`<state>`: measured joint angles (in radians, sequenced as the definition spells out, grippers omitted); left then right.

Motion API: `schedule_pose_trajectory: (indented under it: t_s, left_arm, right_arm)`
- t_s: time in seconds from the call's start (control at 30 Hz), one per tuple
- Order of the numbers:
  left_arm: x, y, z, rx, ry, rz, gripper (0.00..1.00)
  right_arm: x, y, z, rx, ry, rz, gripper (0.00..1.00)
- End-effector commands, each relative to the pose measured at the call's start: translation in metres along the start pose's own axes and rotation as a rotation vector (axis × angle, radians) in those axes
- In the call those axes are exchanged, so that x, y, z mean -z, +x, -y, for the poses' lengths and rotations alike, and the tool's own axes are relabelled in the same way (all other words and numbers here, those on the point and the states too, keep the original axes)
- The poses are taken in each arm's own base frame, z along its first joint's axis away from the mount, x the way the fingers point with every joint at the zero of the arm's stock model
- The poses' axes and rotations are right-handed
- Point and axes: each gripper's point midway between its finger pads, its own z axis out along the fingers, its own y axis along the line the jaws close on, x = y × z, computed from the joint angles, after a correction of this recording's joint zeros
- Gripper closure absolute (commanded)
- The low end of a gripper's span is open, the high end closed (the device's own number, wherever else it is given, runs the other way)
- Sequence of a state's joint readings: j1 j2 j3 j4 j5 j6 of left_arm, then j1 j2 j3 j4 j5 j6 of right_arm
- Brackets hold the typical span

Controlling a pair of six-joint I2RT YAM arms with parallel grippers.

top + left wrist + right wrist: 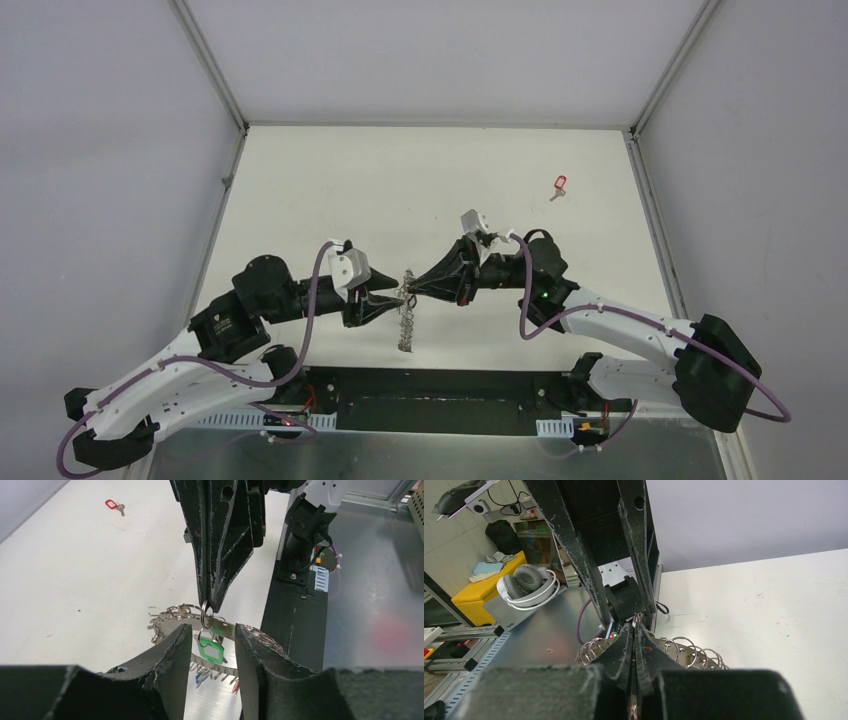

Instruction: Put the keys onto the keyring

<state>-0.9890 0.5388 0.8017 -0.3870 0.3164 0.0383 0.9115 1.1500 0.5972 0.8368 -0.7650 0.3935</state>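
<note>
- The right gripper [209, 607] has its fingers pressed fully together on one small split ring [205, 618] at the top edge of the keyring [407, 322]. The keyring hangs in the air from this pinch, between the two arms and above the near part of the table [400, 180].
- The left gripper [213, 631] has its fingers moderately apart, one on each side of the green-tagged key [210, 651]. I see no firm contact, so I judge that it holds nothing.
- The green-tagged key hangs just under the pinched split ring. I cannot tell if it is threaded completely.
- Risk: the pinch is very small. If the left fingers push or pull sideways, the split ring may slip out and the whole keyring may fall on the table.
- Risk: the keyring can swing freely, so a touch from the left side may turn it and take the green-tagged key away from the fingers.
- Risk: the left fingers may close on the neighbouring rings or on the blue tag [200, 678] below, and tangle them.
- Risk: if the key is only half on, a shake may drop it.
- One red-tagged key [560, 184] lies alone on the far right of the table, well apart from both arms, so in my judgement the task is not finished.
- The table is white, matt, with small scratches. Grey walls [100, 150] stand on three sides.
- At the near edge there is a metal plate [370, 605]. Beyond it the right wrist view shows white headphones [527, 582] and a yellow box [489, 587].
</note>
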Motion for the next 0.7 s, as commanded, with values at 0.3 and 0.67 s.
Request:
schedule_pose_trajectory:
  t_s: [0.3,0.67]
  left_arm:
    - [-0.021,-0.010,-0.003,-0.029,0.011,0.068,0.85]
    - [-0.015,0.004,-0.006,0.000,-0.017,0.009,0.66]
  right_arm:
    - [0.000,-0.035,-0.020,0.104,-0.060,0.102,1.00]
    - [0.002,-0.038,-0.021,0.118,-0.048,0.114,1.00]
